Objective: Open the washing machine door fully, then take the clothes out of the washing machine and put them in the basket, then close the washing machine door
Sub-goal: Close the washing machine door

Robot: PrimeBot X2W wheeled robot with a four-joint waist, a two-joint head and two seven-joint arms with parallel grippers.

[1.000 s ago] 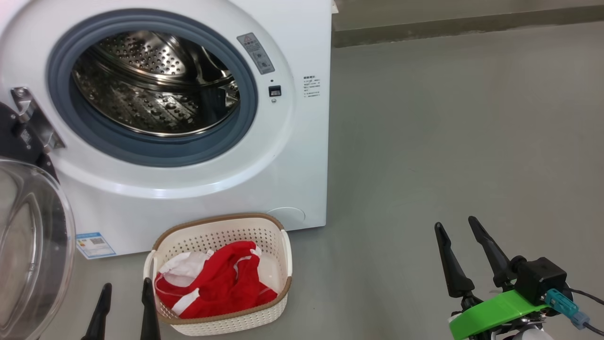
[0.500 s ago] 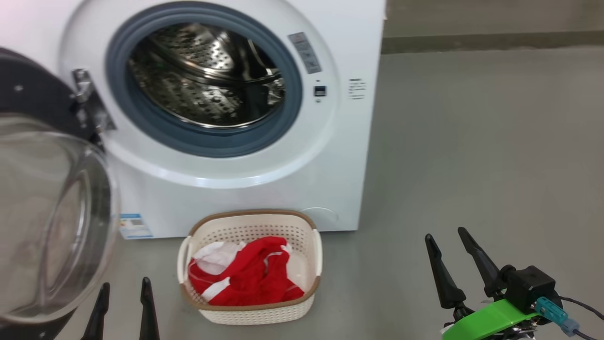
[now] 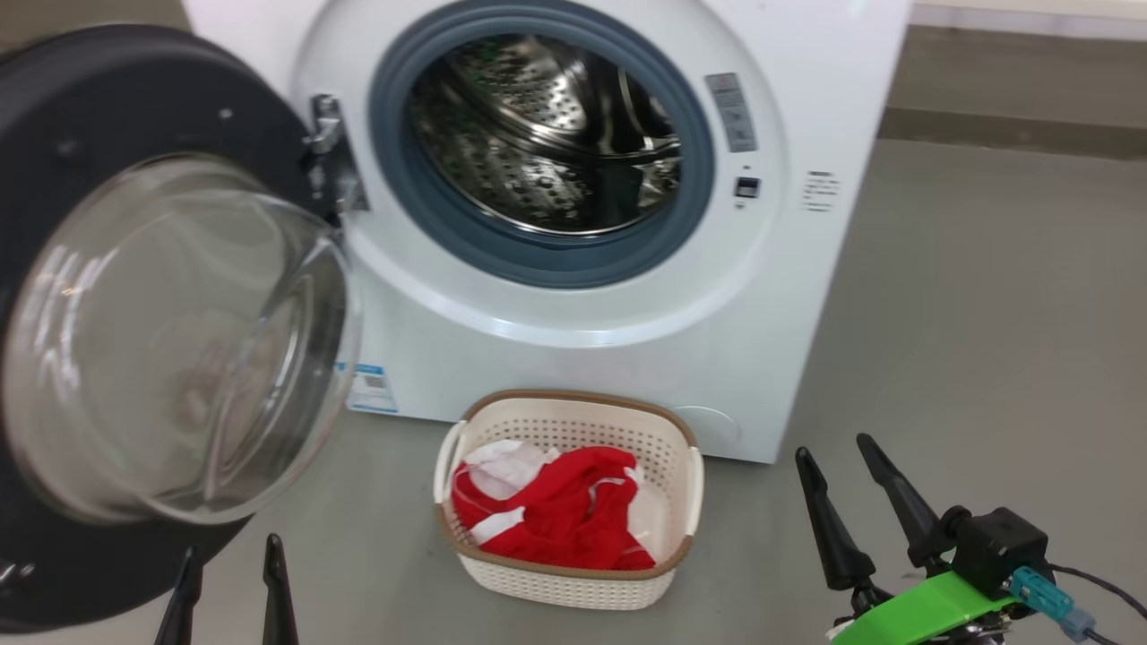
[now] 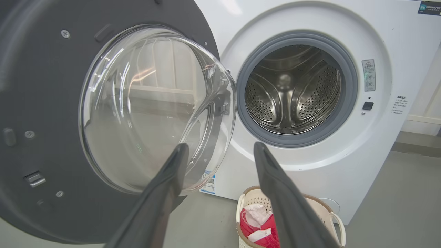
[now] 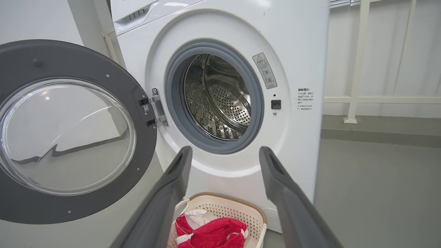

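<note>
Head camera swings left, bringing the open washing machine door point(image 3: 116, 98) to 9 o'clock, clothes point(image 3: 564, 520) in the basket point(image 3: 573, 587) at 6; left gripper point(image 3: 230, 548) and right gripper point(image 3: 832, 448) show jaws wide, empty; stiff and slippery-glassed, the door probably takes a push on its black rim

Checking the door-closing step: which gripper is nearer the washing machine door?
Left. The left gripper sits by the lower rim of the open washing machine door, jaws open; the right gripper is far off to the right, beyond the basket.
</note>
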